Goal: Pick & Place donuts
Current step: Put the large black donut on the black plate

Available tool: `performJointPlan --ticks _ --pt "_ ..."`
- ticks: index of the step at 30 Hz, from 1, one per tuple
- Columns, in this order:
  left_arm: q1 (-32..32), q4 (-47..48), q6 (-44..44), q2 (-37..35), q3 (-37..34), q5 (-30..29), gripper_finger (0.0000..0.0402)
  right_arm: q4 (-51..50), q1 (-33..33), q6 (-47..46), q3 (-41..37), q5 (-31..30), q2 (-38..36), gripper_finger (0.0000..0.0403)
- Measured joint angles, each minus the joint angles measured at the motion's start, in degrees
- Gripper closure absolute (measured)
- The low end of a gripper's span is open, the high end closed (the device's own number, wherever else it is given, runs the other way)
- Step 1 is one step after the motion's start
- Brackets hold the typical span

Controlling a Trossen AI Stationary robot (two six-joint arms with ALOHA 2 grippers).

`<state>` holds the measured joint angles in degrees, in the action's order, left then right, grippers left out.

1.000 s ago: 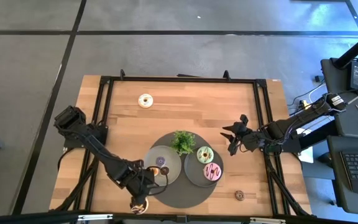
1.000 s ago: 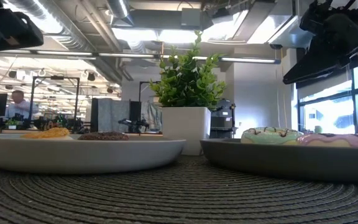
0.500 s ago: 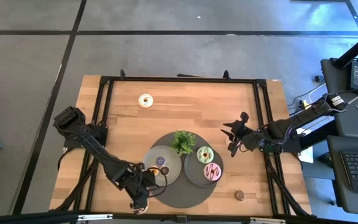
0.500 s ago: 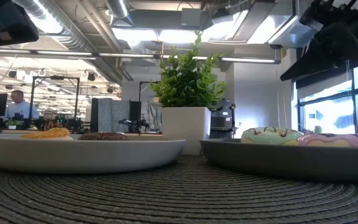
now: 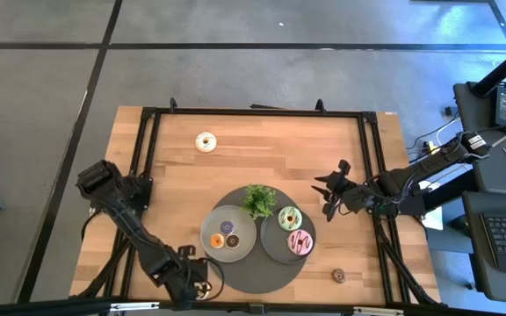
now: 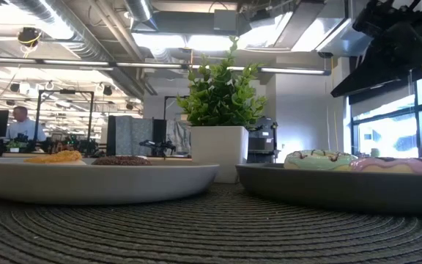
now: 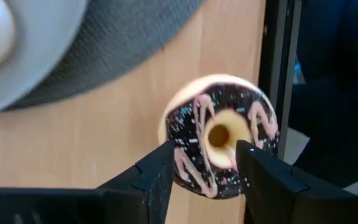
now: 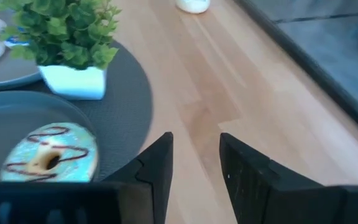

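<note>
Two fingertips of our left gripper (image 7: pixel 204 163) stand spread over the chocolate donut (image 7: pixel 219 135), one on each side of its near rim, and nothing is grasped yet. That donut, dark icing with pink squiggles, lies flat on the wooden table (image 7: pixel 92 149) at the near edge, right against the black frame rail (image 7: pixel 278 74) and just off the round woven mat (image 7: pixel 135 43).

For a clean pick we judge we should settle lower so the pads bracket the ring's outer wall, not its iced top, then clench gently; the rail leaves little room on that side, so a skewed approach could nudge the donut off the edge.

Our right gripper (image 8: pixel 196 163) waits above the table's right side, fingers parted with nothing between them, facing the potted plant (image 8: pixel 67 34) and the green-iced donut (image 8: pixel 48 154) on its grey plate (image 8: pixel 5 112).
</note>
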<state>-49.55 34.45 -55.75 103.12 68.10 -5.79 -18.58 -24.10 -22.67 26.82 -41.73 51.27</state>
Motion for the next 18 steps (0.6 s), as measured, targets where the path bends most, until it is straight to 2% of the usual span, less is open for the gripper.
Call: performJointPlan --ticks 8,18 --pt "0.0 0.4 -0.1 2.8 0.0 -2.3 0.0266 -0.1 0.0 -0.8 0.0 1.4 0.0 0.0269" --pt "0.2 0.0 -0.1 4.4 0.0 -1.3 0.0313 0.0 0.0 0.5 0.0 1.3 0.0 0.027"
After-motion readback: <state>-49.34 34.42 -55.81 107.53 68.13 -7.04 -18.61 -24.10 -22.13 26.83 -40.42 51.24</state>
